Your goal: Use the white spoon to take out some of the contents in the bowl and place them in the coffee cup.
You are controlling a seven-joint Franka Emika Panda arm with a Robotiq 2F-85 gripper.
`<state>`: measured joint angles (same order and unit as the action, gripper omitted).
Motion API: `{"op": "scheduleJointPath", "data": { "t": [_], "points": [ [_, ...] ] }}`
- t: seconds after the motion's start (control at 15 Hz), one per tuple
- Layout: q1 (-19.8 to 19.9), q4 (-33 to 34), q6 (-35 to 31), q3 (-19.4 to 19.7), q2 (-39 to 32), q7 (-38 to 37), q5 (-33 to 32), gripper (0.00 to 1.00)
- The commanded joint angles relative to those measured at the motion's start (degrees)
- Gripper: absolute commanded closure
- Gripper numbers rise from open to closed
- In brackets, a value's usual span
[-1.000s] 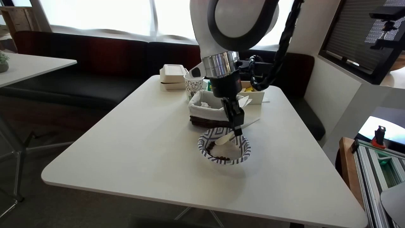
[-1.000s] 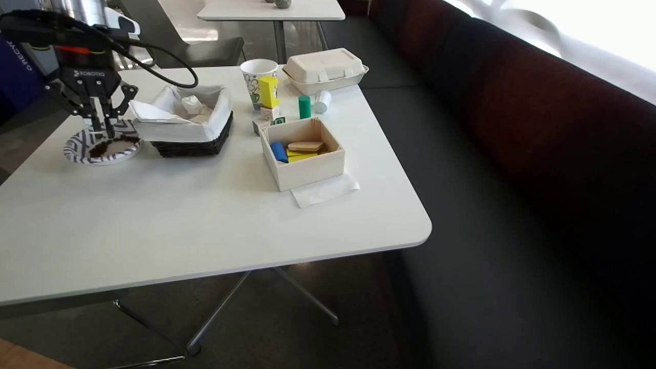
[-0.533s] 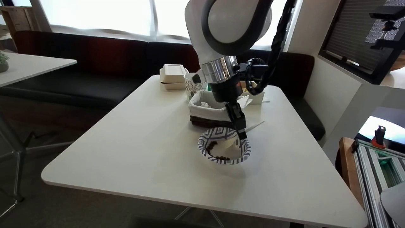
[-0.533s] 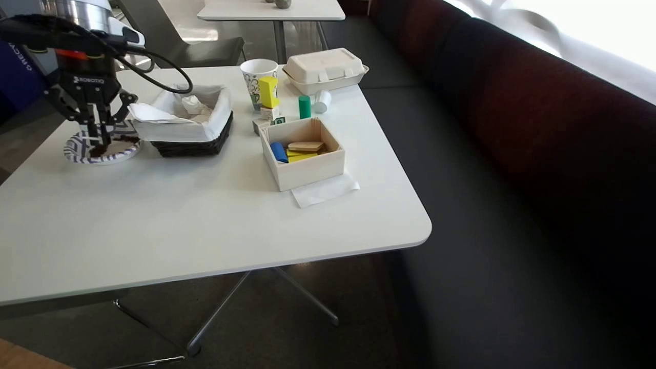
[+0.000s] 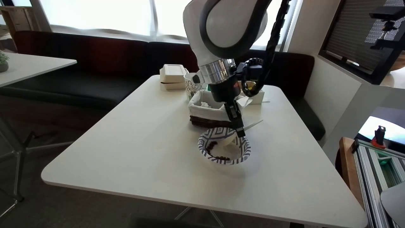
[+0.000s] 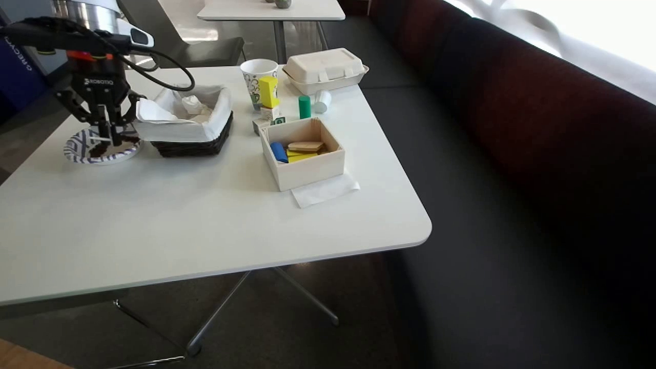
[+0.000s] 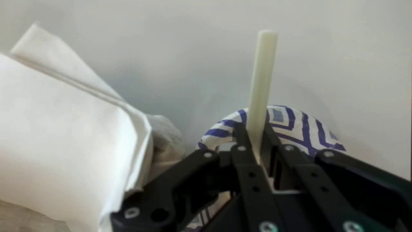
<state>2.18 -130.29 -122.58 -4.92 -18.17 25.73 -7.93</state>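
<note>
Spoon point(image 7: 262, 80), plain white, is held by its handle: the gripper point(image 7: 254, 130) is clamped on it, jaws drawn narrow, with a length of handle projecting past the grip. This hold leaves the scoop end free to work. In an exterior view the scoop end point(image 5: 227, 141) is inside the blue-and-white patterned bowl point(image 5: 205, 136), the handle sloping up and out past the rim. The slope is judged purposeful, angling the scoop down toward the contents point(image 5: 223, 157). These show as dark bits in an arc about a pale area; whether that area is filling or bare floor cannot be determined. Nor can any load on the scoop be confirmed. Step in hand, as judged: scooping.

The bowl sits on the white table point(image 5: 133, 152), close to the dark wicker basket point(image 6: 197, 146). A folded white napkin point(image 7: 61, 129) projects over the basket's edge near the gripper; snagging is a risk. The patterned paper coffee cup point(image 6: 253, 87) stands upright, mouth uncovered, fit to receive. Since the basket stands between bowl and cup, transfer would call for a lift over it, scoop kept level. A yellow block point(image 6: 268, 92) near the cup also calls for clearance.
</note>
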Motion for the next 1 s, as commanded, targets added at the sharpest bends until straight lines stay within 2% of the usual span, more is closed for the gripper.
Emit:
{"op": "scheduleJointPath", "data": {
  "t": [0.0,0.93],
  "points": [
    [-1.57,2.03,1.62,0.94,-1.64,-3.80,-2.21,0.96],
    [-3.18,4.97,2.85,0.80,-4.59,-7.31,-4.79,0.96]
  ]
}}
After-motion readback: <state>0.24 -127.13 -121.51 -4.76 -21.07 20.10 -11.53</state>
